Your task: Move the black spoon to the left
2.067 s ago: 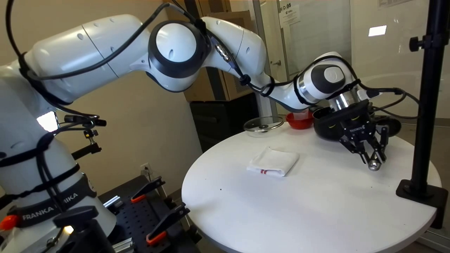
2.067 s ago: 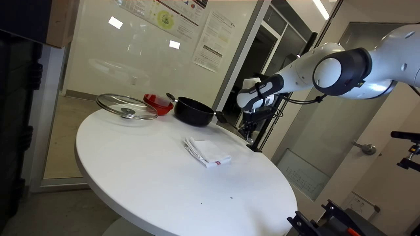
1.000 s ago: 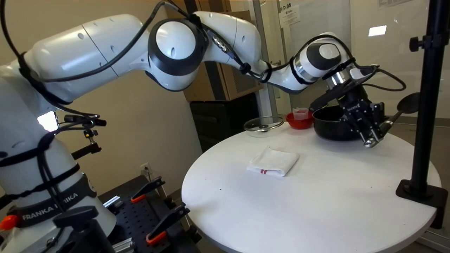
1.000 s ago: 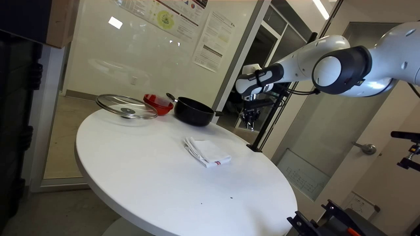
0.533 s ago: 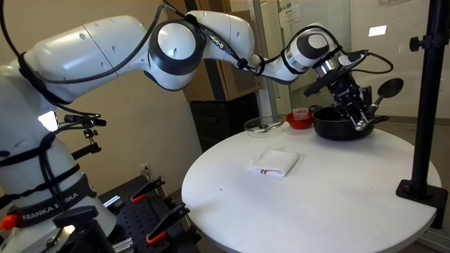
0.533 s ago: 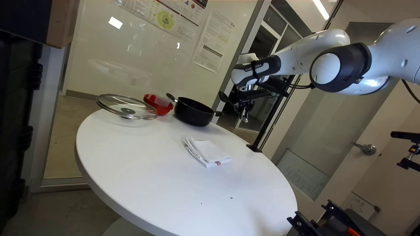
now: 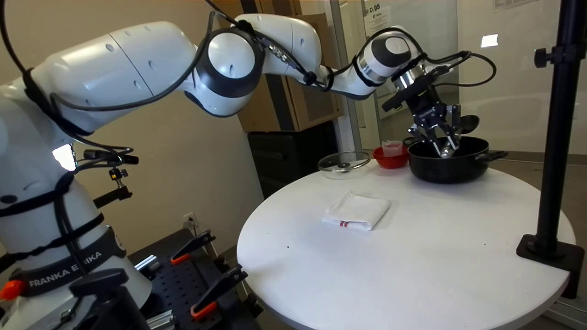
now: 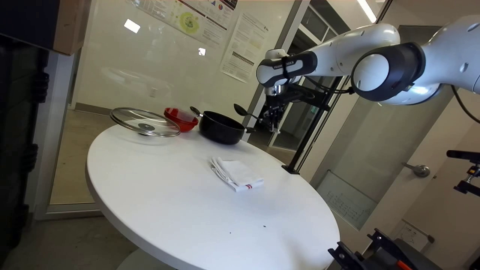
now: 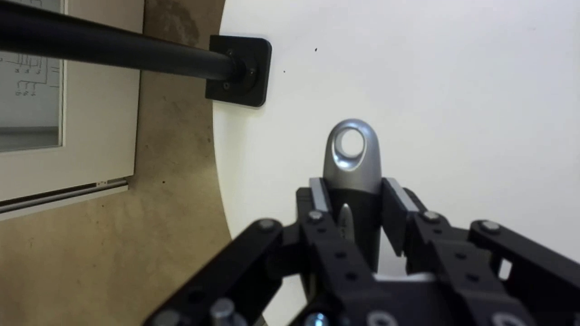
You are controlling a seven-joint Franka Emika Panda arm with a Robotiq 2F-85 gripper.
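Note:
My gripper (image 7: 445,149) is shut on the handle of the black spoon, up in the air. In the wrist view the gripper (image 9: 354,194) has its finger pads on both sides of the dark handle, and the silvery handle end with a hole (image 9: 353,176) sticks out past the fingertips. The spoon's black bowl (image 7: 468,123) shows behind the gripper in an exterior view, above the pan's far rim. In an exterior view the bowl (image 8: 240,109) points left over the black pan's (image 8: 221,129) right side, with the gripper (image 8: 275,129) right of the pan. The bowl is hidden in the wrist view.
The black pan (image 7: 448,167) stands at the table's far edge. Beside it are a red bowl (image 7: 390,160) and a glass lid (image 7: 344,162). A folded white cloth (image 7: 357,211) lies on the white table (image 7: 390,275). A black pole (image 7: 552,137) is clamped to the table edge.
The gripper and the held spoon have risen and moved left in both exterior views, away from the pole toward the pan. The spoon's bowl has swung into clear view. Other objects stayed still.

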